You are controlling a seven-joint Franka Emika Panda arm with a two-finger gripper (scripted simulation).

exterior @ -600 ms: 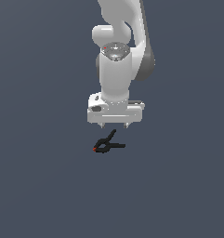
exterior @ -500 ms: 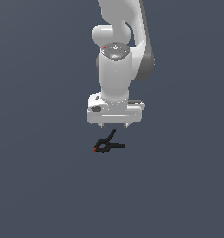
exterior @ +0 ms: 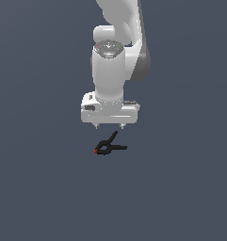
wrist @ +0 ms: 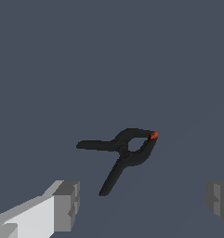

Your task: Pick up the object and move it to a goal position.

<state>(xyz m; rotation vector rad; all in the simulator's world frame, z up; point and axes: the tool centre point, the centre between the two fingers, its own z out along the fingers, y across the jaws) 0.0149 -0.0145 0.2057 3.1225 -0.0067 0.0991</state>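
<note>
The object (exterior: 109,146) is a small black spring clamp with two splayed handles and a tiny red tip, lying flat on the dark grey floor. In the wrist view the object (wrist: 125,153) lies between and beyond my two fingers, its red tip pointing away from the handles. My gripper (exterior: 109,126) hangs just above it on the white arm, open, with nothing between its fingertips (wrist: 67,204). The clamp, handles to tip, is somewhat wider than the gap between the fingers.
A plain dark grey floor (exterior: 39,188) surrounds the clamp on all sides. No other object or container shows in either view.
</note>
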